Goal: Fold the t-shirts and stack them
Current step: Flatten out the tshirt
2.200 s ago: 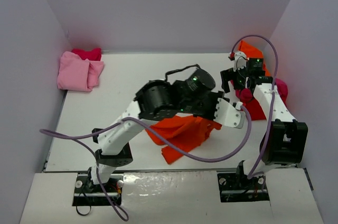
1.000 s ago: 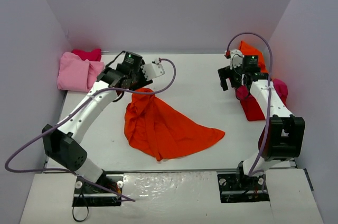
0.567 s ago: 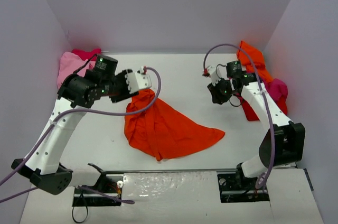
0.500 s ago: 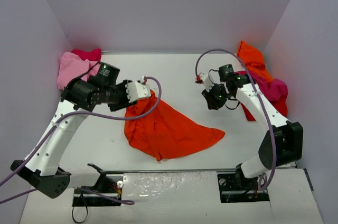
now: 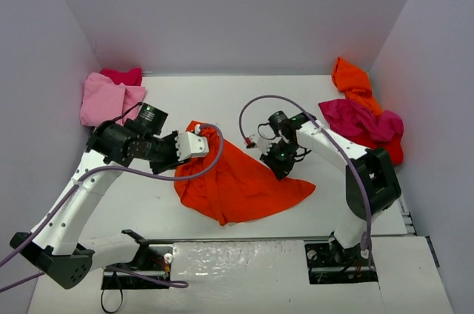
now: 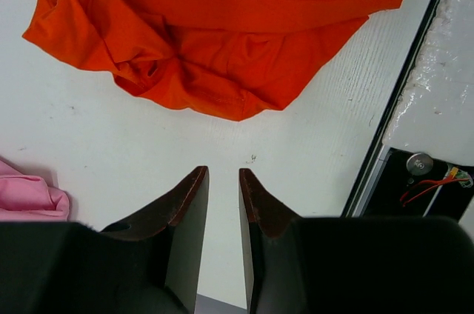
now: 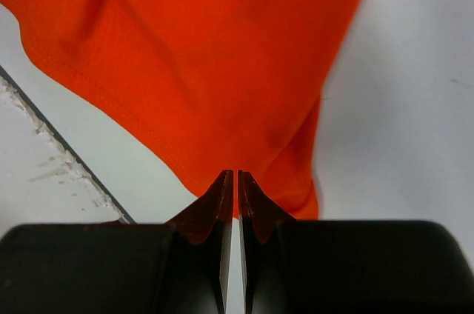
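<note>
An orange-red t-shirt lies crumpled and half spread in the middle of the table. My left gripper hovers by its upper left corner. In the left wrist view this gripper stands open by a narrow gap with nothing in it, over bare table short of the shirt. My right gripper is low at the shirt's right side. In the right wrist view it is shut, tips right over the shirt's hem, with no cloth visibly pinched.
Folded pink shirts sit in the back left corner. An orange shirt, a magenta one and a red one are heaped at the back right. The table's dark front rail runs close by. Walls enclose three sides.
The right arm swung from the back right heap to the shirt's right edge and its jaws shut. The left arm dropped lower beside the shirt and its jaws opened slightly. The shirt shifted left and spread out.
</note>
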`<state>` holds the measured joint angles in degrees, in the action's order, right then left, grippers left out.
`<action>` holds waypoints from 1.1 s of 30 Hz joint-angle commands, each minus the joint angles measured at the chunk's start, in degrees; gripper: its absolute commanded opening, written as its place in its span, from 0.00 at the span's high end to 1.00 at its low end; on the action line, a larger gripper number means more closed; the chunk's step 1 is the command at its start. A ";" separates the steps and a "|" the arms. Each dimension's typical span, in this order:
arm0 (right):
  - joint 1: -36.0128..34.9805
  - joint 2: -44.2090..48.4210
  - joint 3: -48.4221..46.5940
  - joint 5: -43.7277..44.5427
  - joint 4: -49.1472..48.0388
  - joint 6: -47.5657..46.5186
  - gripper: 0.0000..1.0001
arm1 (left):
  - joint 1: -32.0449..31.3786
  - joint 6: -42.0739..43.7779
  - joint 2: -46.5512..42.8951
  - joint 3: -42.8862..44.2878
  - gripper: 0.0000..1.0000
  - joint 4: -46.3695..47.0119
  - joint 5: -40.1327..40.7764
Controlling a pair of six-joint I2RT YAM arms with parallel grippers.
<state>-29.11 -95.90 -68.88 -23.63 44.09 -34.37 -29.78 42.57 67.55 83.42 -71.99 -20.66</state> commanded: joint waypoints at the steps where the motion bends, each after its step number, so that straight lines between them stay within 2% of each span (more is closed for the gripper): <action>1: -2.71 -4.37 0.95 1.43 3.29 1.23 0.94 | -0.50 -0.56 -0.58 0.52 0.80 0.27 -2.81; 9: -5.40 -13.68 0.07 0.73 3.02 1.20 0.95 | -4.78 -1.83 0.72 -3.17 0.80 3.52 0.70; 12: -5.71 -17.21 -0.85 3.36 2.13 2.97 1.00 | -6.85 -2.21 1.49 -4.69 0.81 4.71 1.94; 17: -5.04 -19.75 -4.24 9.14 -2.10 6.48 1.00 | -9.14 -2.47 2.83 -6.64 0.81 6.84 3.66; 24: 3.25 -26.77 -11.78 17.79 -4.03 11.80 1.00 | -12.02 -2.85 4.75 -8.29 0.84 9.39 4.38; 28: 8.33 -29.10 -18.22 19.70 -5.37 11.88 1.00 | -13.98 -2.88 6.85 -8.50 0.85 10.99 6.88; 33: 10.77 -31.45 -26.48 24.59 -6.98 11.16 1.00 | -15.04 -3.24 9.25 -8.12 0.91 13.74 9.42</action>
<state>-19.88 -123.67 -90.83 -10.01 49.46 -21.64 -44.11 40.02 75.92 74.17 -62.01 -13.75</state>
